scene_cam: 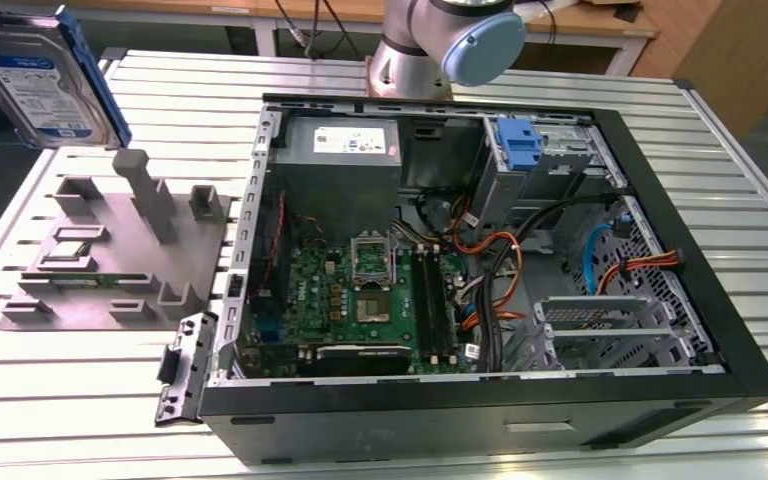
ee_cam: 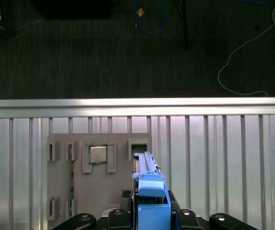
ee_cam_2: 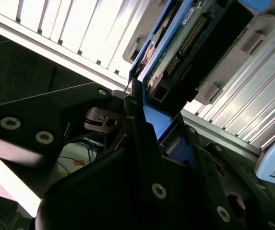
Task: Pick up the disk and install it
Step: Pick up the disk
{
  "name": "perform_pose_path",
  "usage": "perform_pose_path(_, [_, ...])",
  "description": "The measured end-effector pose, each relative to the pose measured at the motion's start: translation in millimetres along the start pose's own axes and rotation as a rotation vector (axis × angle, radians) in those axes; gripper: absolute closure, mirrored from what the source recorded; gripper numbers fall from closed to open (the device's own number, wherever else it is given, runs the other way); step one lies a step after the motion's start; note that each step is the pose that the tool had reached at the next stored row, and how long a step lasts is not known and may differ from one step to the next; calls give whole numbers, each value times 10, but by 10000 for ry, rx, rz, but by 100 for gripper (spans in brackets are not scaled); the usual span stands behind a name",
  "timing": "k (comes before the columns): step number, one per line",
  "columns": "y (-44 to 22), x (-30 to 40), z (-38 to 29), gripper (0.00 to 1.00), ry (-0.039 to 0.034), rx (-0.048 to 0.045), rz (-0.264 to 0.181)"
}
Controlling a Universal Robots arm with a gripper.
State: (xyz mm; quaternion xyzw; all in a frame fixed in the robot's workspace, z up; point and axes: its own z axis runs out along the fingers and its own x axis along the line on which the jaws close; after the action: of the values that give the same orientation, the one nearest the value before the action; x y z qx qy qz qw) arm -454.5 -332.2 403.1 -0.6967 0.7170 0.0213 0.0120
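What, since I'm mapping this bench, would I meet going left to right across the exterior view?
Disk → motherboard → blue latch → grey cage

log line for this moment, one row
gripper: shut on disk | disk: held in air over grey parts holder | computer case: open, disk not installed

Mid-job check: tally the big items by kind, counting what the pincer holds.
Disk, gripped in the pincer: 1
Open computer case: 1
Grey parts holder: 1
Total: 3
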Motion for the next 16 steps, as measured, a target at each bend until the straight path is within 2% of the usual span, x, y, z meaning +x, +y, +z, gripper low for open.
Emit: perform_pose_path(16, [1, -4, -80, 64, 0, 0, 0])
